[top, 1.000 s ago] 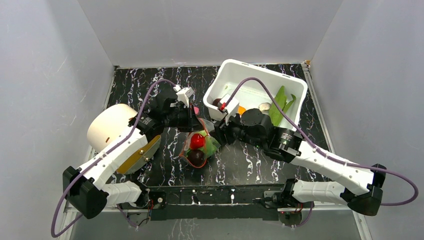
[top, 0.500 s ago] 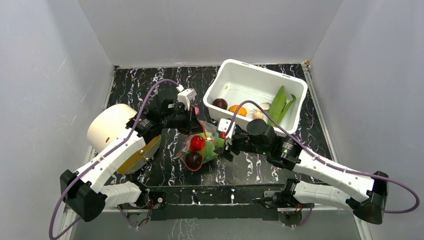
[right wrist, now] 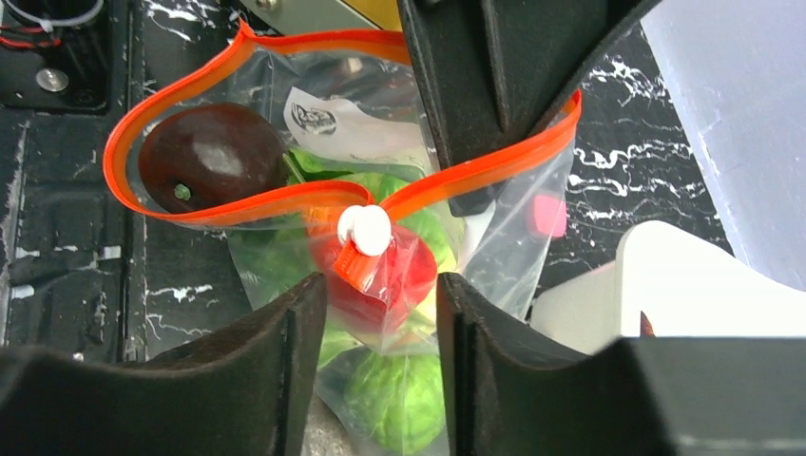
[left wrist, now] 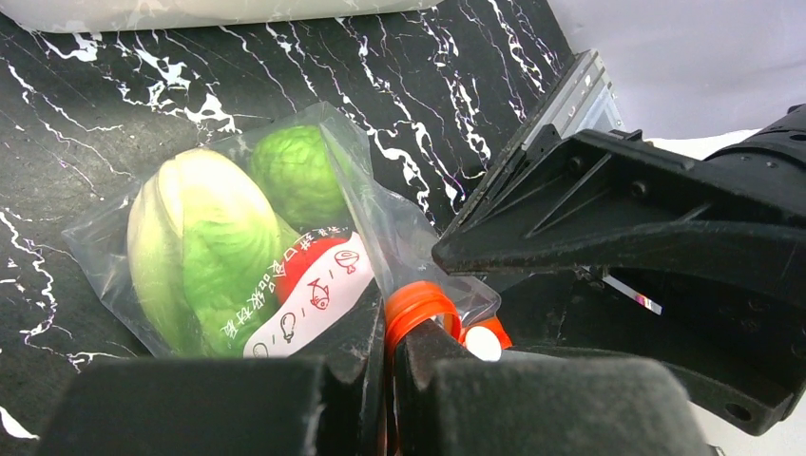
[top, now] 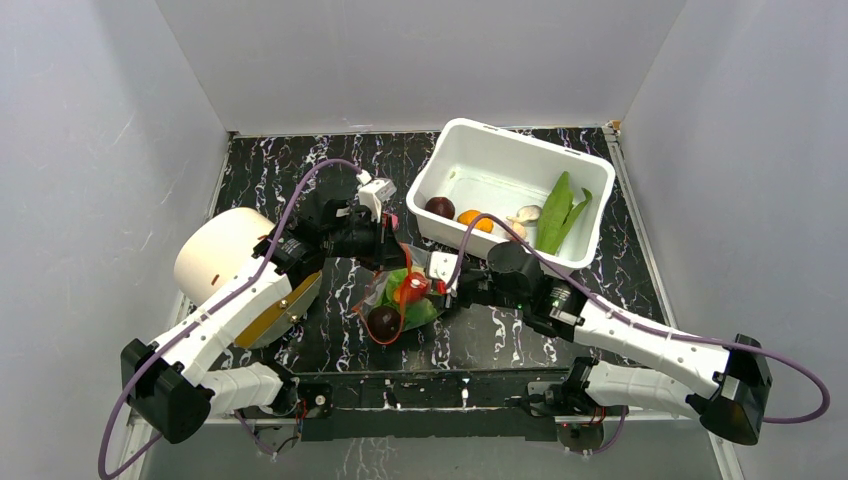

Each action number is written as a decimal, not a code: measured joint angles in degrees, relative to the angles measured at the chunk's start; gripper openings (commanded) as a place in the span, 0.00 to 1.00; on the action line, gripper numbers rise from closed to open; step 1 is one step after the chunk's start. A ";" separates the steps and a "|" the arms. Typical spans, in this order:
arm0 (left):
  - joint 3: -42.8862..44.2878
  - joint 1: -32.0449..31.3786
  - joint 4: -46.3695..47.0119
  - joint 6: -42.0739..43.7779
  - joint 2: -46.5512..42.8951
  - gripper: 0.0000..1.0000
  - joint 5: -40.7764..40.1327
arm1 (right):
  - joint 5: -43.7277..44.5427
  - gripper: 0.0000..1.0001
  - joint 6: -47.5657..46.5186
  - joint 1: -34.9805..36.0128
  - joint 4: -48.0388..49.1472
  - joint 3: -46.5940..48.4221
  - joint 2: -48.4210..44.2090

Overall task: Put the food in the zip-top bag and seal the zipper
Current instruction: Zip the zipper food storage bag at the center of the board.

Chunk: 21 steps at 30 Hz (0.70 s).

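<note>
The clear zip-top bag (top: 400,300) lies at the table's middle. It holds the pale-green cabbage (left wrist: 204,256), the green ball (left wrist: 299,176), the red tomato (right wrist: 399,275) and a dark purple round (right wrist: 214,157). Its orange-red zipper (right wrist: 494,157) gapes in a loop. My left gripper (top: 385,245) is shut on the zipper strip (left wrist: 418,309) at the far end. My right gripper (right wrist: 380,313) is open, its jaws on either side of the bag just below the white slider (right wrist: 366,228). In the white tub (top: 500,135) lie another purple round (top: 439,207), an orange piece (top: 473,218), mushrooms (top: 525,215) and green pods (top: 558,210).
A large white cylinder (top: 215,250) stands at the left beside my left arm, with a flat tan piece (top: 280,310) in front of it. Grey walls close in the table on three sides.
My right gripper has moved from the tub's near wall down to the bag's mouth. The bag has shifted slightly. My left gripper keeps its hold.
</note>
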 measured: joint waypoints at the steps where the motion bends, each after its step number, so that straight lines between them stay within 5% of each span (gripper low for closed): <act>1: 0.00 0.00 -0.04 0.00 0.00 0.00 0.00 | -0.33 0.31 -0.15 0.00 1.07 -0.57 0.00; 5: 0.00 0.00 -0.74 0.00 0.04 0.03 0.02 | -1.62 0.00 -1.05 0.00 4.44 -2.49 -0.02; 12: 4.13 0.00 -6.67 2.05 1.77 0.35 -1.73 | -0.94 0.00 0.81 -0.09 7.23 -5.14 -2.10; 21: 7.52 0.11 -19.82 15.52 -5.46 0.49 -10.01 | 3.04 0.00 13.20 -1.20 14.14 -13.53 -12.22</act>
